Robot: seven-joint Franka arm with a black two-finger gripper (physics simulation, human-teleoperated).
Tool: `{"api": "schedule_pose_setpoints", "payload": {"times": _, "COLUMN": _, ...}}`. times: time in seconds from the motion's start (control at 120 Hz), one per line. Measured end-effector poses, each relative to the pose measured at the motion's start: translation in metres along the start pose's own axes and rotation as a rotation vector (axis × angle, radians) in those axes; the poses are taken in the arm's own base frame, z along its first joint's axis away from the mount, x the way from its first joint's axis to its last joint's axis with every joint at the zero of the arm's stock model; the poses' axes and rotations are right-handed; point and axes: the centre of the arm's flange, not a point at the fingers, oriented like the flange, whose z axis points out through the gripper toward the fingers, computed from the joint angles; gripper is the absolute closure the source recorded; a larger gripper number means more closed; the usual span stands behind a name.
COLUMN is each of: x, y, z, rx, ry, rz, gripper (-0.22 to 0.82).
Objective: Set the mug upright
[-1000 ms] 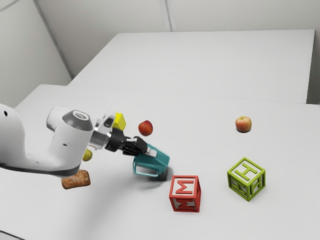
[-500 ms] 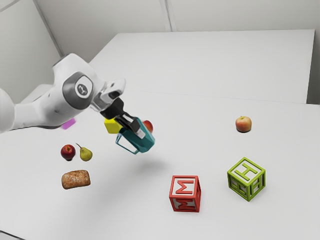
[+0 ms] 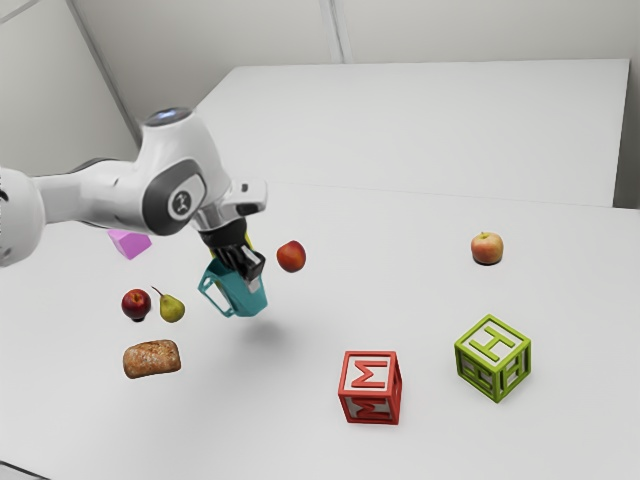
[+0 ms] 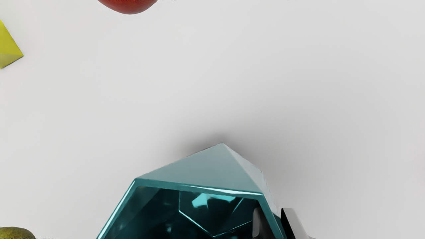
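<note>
My gripper (image 3: 250, 268) points down in the exterior view, closed on the wall of the teal mug (image 3: 238, 292). The mug hangs over the table with its mouth up and its body leaning a little, handle toward the exterior view's left; a soft shadow lies below it. In the wrist view, the gripper (image 4: 274, 222) has one finger inside the mug (image 4: 199, 169) and the other outside, with the rim wall pinched between them. The inside of the mug is visible past its rim.
Near the mug are a red fruit (image 3: 291, 256) and a yellow block (image 4: 8, 46), partly behind the gripper. A pear (image 3: 172, 308), dark red apple (image 3: 136, 304), bread (image 3: 152, 358) and pink block (image 3: 130, 244) lie leftward; a red M block (image 3: 370, 388), green H block (image 3: 493, 358) and apple (image 3: 487, 248) rightward.
The hand has carried the mug toward the exterior view's left and swung from a near-level reach to pointing down. The mug has turned with it from lying tilted to nearly upright.
</note>
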Motion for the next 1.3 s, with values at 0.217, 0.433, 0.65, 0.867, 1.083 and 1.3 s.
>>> {"api": "schedule_pose_setpoints", "payload": {"times": 0.217, "x": 0.004, "y": -0.006, "z": 0.01, "rx": 0.086, "ry": 0.024, "rz": -0.059, "gripper": 0.78}}
{"api": "schedule_pose_setpoints", "payload": {"times": 0.433, "x": -0.001, "y": -0.006, "z": 0.027, "rx": 0.115, "ry": 0.012, "rz": -0.122, "gripper": 0.77}}
{"api": "schedule_pose_setpoints", "payload": {"times": 0.65, "x": -0.004, "y": -0.01, "z": 0.037, "rx": 0.143, "ry": 0.006, "rz": -0.174, "gripper": 0.77}}
{"api": "schedule_pose_setpoints", "payload": {"times": 0.867, "x": -0.003, "y": -0.012, "z": 0.051, "rx": 0.15, "ry": -0.005, "rz": -0.218, "gripper": 0.77}}
{"api": "schedule_pose_setpoints", "payload": {"times": 1.083, "x": -0.002, "y": -0.013, "z": 0.063, "rx": 0.147, "ry": -0.021, "rz": -0.254, "gripper": 0.77}}
{"api": "schedule_pose_setpoints", "payload": {"times": 1.3, "x": -0.002, "y": -0.013, "z": 0.069, "rx": 0.146, "ry": -0.029, "rz": -0.282, "gripper": 0.77}}
